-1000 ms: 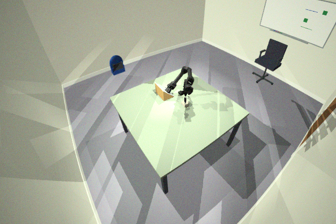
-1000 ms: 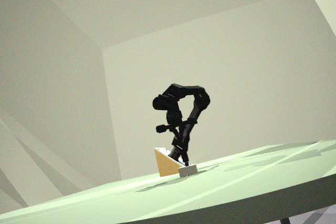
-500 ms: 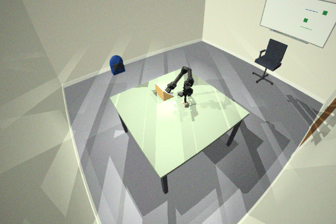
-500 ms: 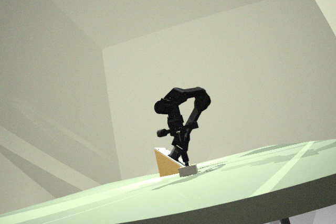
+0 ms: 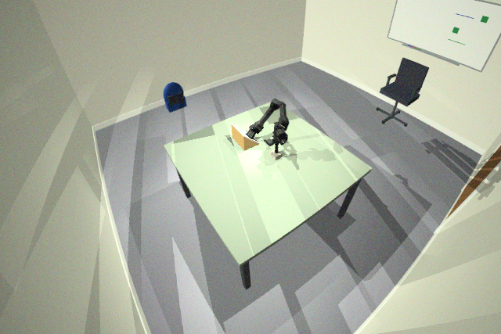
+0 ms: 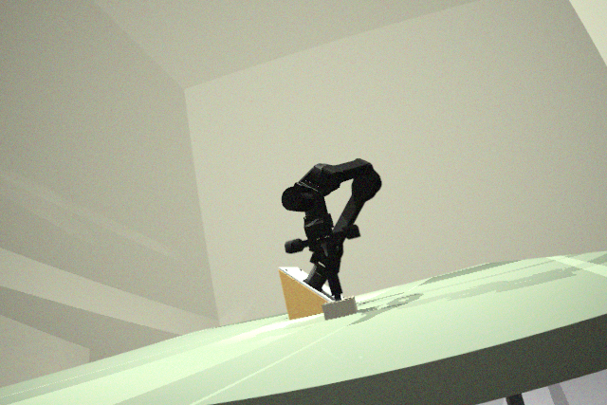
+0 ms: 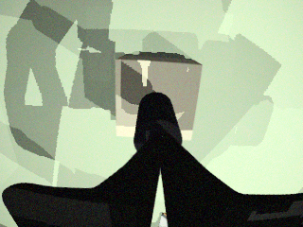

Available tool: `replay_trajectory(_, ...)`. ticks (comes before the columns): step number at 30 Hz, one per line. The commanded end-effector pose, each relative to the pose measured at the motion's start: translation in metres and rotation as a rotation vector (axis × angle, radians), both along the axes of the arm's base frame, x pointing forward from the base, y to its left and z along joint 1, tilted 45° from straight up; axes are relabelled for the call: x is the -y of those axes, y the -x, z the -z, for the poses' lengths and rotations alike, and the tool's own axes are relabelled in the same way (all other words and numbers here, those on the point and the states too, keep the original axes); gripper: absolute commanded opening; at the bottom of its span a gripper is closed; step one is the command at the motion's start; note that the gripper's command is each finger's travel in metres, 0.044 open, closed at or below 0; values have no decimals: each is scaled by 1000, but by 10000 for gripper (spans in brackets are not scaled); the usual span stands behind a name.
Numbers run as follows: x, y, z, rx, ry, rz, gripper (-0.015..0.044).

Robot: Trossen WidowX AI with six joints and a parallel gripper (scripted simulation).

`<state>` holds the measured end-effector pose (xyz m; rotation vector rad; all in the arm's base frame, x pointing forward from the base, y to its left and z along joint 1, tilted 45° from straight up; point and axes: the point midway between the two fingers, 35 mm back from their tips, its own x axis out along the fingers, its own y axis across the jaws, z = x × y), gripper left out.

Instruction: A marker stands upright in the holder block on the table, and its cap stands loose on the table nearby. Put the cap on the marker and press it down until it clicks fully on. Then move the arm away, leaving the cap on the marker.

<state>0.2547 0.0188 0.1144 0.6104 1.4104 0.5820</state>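
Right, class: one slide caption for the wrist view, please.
Shut gripper poised directly above the dark cap on the marker in the holder block.

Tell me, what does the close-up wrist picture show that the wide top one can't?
Only the wrist view shows the tool with its fingers shut together, and a dark round cap just past their tips, over the pale holder block.

Only the top view shows the whole green table, the office chair, the whiteboard and a blue object by the wall.

Both show the block on the table beneath the arm.
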Motion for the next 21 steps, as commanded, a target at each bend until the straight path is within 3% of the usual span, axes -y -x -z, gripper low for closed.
replay_trajectory(1, 1, 0, -1, 1, 0, 0, 0)
replay_trajectory(4, 7, -1, -7, 1, 4, 14, 0)
replay_trajectory(9, 56, 6, -57, -3, 27, 114, 0)
replay_trajectory(13, 62, 9, -64, -4, 30, 127, 0)
replay_trajectory(21, 62, 9, -64, -4, 30, 127, 210)
